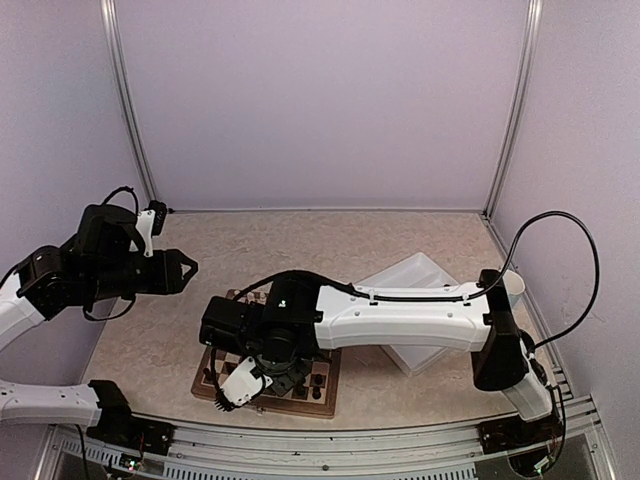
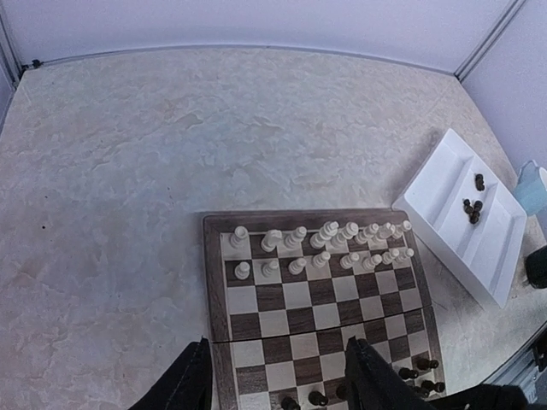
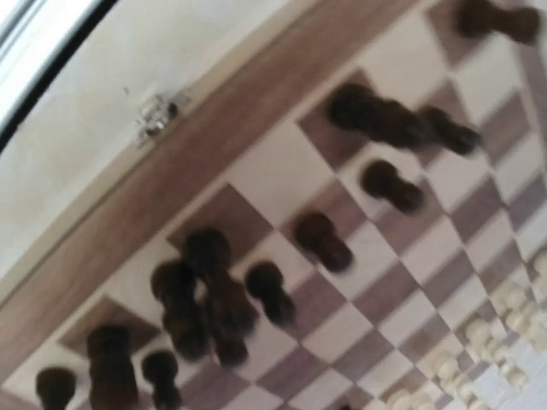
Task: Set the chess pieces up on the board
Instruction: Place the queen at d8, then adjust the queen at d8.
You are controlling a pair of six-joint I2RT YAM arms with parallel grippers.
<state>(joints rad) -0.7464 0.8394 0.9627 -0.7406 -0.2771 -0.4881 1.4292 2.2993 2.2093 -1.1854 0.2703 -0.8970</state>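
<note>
The board (image 2: pixel 282 295) lies on the table, its wooden rim (image 3: pixel 214 162) close under the right wrist camera. Cream chess pieces (image 2: pixel 320 243) fill the two far rows. Dark chess pieces (image 3: pixel 214 295) stand blurred on the near rows, with a few more at the near right corner (image 2: pixel 419 371). My left gripper (image 2: pixel 278 384) hovers open above the bare table left of the board, nothing between its fingers (image 2: pixel 184 380). My right gripper (image 1: pixel 232 395) hangs low over the middle of the board's near side. Its fingers do not show in the right wrist view.
A white tray (image 2: pixel 444 184) lies right of the board with a few dark pieces (image 2: pixel 472 207) in it. A pale cup (image 2: pixel 532 188) stands beyond the tray. The right arm (image 1: pixel 400 315) stretches across the board. A metal clasp (image 3: pixel 158 111) sits on the rim.
</note>
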